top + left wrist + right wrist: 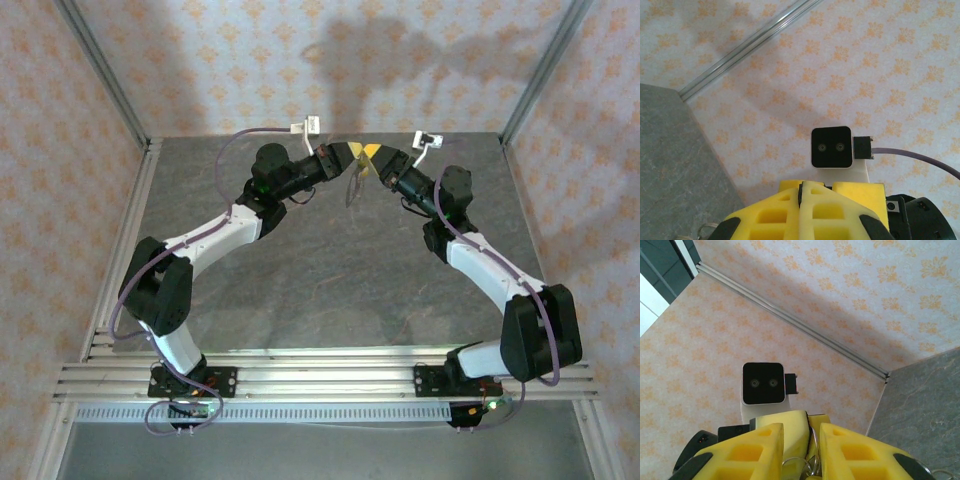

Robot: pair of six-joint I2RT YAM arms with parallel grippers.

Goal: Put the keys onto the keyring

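Wire keyring [352, 188] dangles upper centre between your clamped left gripper [349, 157] and right gripper [373, 160] of uncertain grip; pulling apart may drop it

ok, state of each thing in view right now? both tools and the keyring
keyring: off the table, hanging below where the two tool tips meet; which one holds it is unclear.
left tool: shut tight, raised, facing the right tool.
right tool: open, a gap with keyring wire in it.
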